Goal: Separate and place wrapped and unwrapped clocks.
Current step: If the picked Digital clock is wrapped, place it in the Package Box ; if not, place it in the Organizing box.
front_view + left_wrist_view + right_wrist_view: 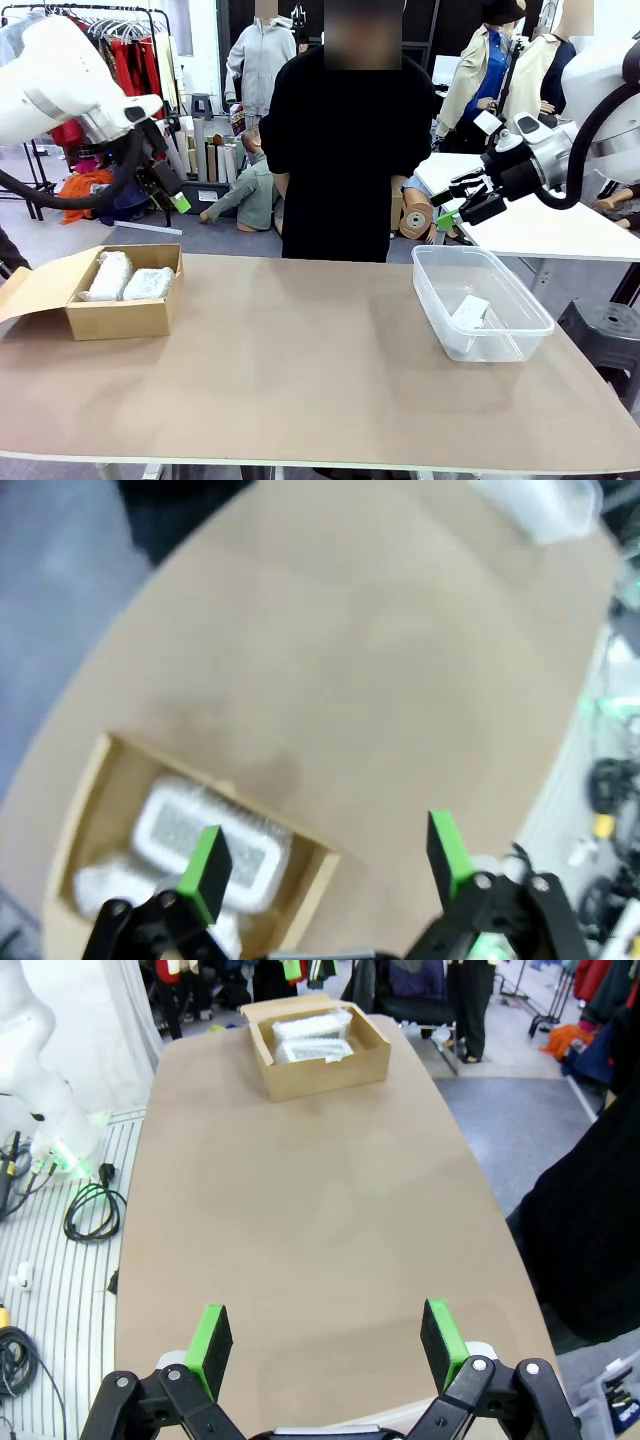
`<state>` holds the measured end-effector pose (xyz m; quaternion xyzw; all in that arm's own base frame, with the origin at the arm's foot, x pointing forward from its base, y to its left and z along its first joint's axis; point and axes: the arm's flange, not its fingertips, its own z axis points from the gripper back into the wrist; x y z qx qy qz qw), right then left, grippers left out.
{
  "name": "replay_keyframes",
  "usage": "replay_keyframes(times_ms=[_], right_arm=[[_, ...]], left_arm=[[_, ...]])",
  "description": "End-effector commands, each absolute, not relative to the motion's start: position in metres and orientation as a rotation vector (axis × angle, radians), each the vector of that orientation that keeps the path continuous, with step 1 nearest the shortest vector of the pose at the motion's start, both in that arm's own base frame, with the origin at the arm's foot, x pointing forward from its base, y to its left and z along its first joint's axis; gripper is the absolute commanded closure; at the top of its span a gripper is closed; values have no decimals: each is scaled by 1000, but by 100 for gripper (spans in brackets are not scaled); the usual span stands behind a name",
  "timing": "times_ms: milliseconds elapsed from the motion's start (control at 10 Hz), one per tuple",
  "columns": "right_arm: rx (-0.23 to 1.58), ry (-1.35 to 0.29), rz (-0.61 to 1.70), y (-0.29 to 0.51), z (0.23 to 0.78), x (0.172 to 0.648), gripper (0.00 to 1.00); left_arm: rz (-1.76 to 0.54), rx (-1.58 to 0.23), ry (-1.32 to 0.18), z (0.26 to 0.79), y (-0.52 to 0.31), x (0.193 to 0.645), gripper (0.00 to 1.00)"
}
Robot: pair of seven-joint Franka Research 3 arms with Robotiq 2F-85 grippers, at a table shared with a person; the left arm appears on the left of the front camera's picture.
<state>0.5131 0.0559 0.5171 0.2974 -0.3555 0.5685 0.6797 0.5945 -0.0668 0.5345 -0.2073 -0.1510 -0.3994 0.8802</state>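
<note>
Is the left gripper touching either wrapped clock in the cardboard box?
Apart. The front view shows the left gripper raised well above the cardboard box, open air between it and the wrapped clocks.

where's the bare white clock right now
In the front view the bare white clock lies inside the clear plastic bin on the table's right side, far from the cardboard box holding the two wrapped clocks.

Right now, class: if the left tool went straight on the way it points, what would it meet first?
Probably the cardboard box and the wrapped clock inside it. The open left tool hangs above the box's near edge; depth is unclear, so it might meet the table beside it.
</note>
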Motion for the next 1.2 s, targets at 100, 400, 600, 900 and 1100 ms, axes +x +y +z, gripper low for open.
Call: replay_keyframes(times_ms=[100, 400, 600, 900, 1100], right_arm=[[660, -808, 1264, 59, 518, 514, 0], [660, -808, 1264, 59, 518, 514, 0], [660, -808, 1264, 59, 518, 514, 0], [660, -808, 1264, 59, 518, 514, 0], [660, -808, 1264, 59, 518, 514, 0]], left_arm=[[-1166, -644, -556, 542, -30, 591, 0], [-1334, -686, -840, 546, -14, 570, 0], [-1364, -685, -866, 548, -15, 569, 0], [-1371, -712, -898, 550, -10, 568, 0], [-1374, -683, -871, 551, -13, 571, 0]])
